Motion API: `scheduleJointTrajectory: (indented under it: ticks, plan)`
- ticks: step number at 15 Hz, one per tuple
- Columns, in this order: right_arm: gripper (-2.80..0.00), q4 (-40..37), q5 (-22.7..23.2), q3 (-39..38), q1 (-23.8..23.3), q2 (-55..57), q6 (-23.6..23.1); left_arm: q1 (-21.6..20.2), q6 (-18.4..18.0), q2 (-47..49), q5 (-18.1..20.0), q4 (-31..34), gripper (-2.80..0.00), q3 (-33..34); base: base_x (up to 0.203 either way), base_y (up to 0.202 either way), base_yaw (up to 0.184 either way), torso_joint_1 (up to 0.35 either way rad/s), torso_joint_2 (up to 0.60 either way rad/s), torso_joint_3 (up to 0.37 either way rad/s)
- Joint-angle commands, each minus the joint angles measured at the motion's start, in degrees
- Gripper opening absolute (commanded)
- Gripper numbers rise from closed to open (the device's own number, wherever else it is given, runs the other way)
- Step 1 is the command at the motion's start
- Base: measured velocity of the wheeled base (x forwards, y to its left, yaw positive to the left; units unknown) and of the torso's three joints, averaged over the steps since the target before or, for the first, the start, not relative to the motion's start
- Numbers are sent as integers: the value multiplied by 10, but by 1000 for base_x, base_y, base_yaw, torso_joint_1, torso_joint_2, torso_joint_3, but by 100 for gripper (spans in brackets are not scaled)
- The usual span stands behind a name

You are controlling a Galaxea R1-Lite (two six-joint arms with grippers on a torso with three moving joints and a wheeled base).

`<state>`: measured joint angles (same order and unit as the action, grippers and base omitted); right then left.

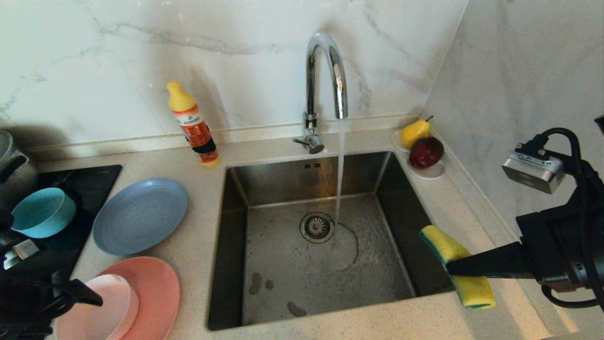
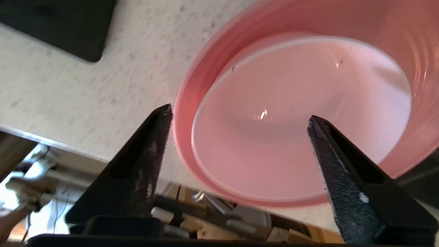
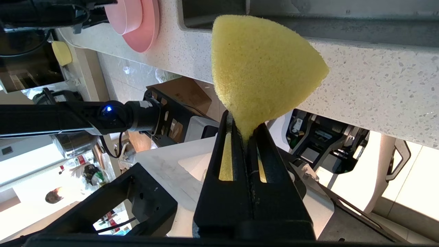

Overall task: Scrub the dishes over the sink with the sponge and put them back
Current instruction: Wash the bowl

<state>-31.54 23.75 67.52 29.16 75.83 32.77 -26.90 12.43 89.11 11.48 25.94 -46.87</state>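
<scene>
Resting inside the salmon-pink plastic plate (image 2: 423, 68) on the counter, the small pale pink plastic bowl (image 2: 301, 116) looks light, stiff and slippery: take its rim. Left gripper (image 2: 240, 116) is spread; right gripper (image 3: 245, 133) pinches the soft yellow foam sponge (image 3: 260, 68).

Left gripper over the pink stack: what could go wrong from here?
1. The left gripper is open with the pale pink bowl nested in the salmon-pink plate; closing might catch both rims.
2. The stack sits near the counter edge; a nudge could push it off.
3. The tap is running while the right gripper holds the sponge beside the sink, so splashing seems likely.
</scene>
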Motion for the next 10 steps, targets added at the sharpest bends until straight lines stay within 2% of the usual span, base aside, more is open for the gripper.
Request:
scheduleJointTrajectory:
  ticks: [1, 5, 10]
  plan:
    - [-280, -2, 2, -2, 0, -1, 2, 15, 24, 3, 3, -31, 0, 20, 0, 0, 0, 0, 0, 0]
    - [-280, -2, 2, -6, 0, -1, 2, 25, 54, 3, 39, -64, 0, 28, 0, 0, 0, 0, 0, 0]
    - [-280, -2, 2, -6, -1, 0, 1, 27, 58, 13, 49, -75, 0, 32, 0, 0, 0, 0, 0, 0]
